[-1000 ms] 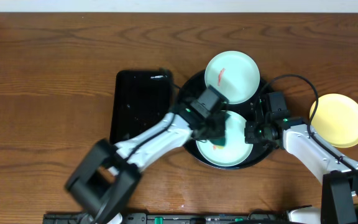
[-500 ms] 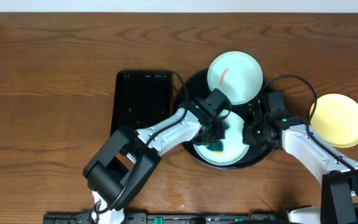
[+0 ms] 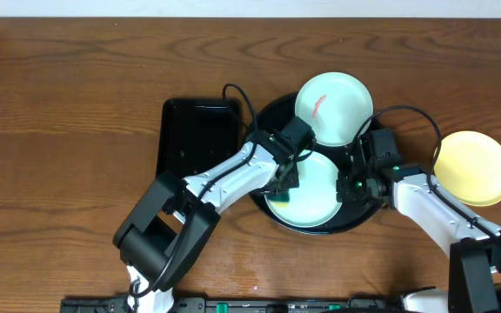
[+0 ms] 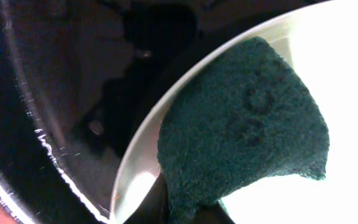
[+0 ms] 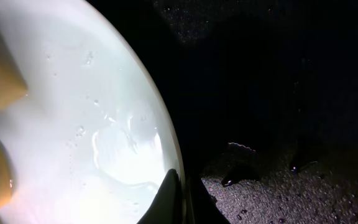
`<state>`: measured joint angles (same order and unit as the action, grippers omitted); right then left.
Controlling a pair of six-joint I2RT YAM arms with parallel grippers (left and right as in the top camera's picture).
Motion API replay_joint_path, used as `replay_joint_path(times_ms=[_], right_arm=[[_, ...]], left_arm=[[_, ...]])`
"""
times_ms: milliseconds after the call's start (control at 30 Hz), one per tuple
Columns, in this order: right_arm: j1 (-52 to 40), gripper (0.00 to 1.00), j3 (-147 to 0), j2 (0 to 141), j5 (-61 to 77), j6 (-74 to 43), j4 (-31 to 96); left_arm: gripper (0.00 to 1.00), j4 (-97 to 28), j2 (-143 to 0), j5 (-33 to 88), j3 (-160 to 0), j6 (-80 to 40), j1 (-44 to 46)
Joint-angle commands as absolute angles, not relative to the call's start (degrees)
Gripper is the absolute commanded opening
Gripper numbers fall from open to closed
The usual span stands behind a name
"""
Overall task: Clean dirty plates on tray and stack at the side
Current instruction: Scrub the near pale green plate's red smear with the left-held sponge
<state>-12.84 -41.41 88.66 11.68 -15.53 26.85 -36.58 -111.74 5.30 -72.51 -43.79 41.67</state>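
Left end effector (image 3: 283, 182) holds sponge (image 4: 241, 130) on flat plate (image 3: 318, 198) in tray (image 3: 353, 213).

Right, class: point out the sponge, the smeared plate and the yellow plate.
sponge (image 4: 247, 124), left wrist view, middle of its green scouring face.
smeared plate (image 3: 342, 109), overhead view, bare centre beside the red smear.
yellow plate (image 3: 472, 168), overhead view, its centre.

- You are viewing a brown wooden table (image 3: 59, 104).
- Lying directly on it: a round black tray (image 3: 274, 113), a rectangular black tray (image 3: 194, 139) just beside it, and a yellow plate (image 3: 472, 168).
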Motion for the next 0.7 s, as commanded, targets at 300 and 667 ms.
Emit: replay_joint_path(times_ms=[300, 667], right_arm=[[-12.1, 0.01, -40.9, 89.3, 5.4, -15.6, 27.2], [-12.1, 0.01, -40.9, 89.3, 5.4, -15.6, 27.7]], left_arm=[[0.08, -21.8, -116.9, 29.7, -70.5, -43.1, 44.2], [0.10, -18.7, -116.9, 23.9, -70.5, -35.5, 46.4]])
